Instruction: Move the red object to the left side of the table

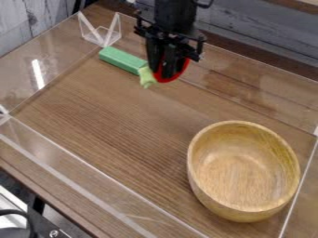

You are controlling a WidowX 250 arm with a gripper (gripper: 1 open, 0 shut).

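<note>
My black gripper [168, 72] hangs above the far middle of the brown wood-grain table [112, 121], pointing down. It is shut on the red object [172, 71], a small bright red round thing with a light green piece [148, 77] sticking out at its lower left. The object is held off the tabletop, just right of the flat green block. The black fingers hide part of the red object.
A flat green rectangular block [122, 59] lies at the back, left of the gripper. A large wooden bowl [245, 169] stands at the front right. Low clear plastic walls [56, 153] edge the table, with a clear folded piece [99, 33] at the back left.
</note>
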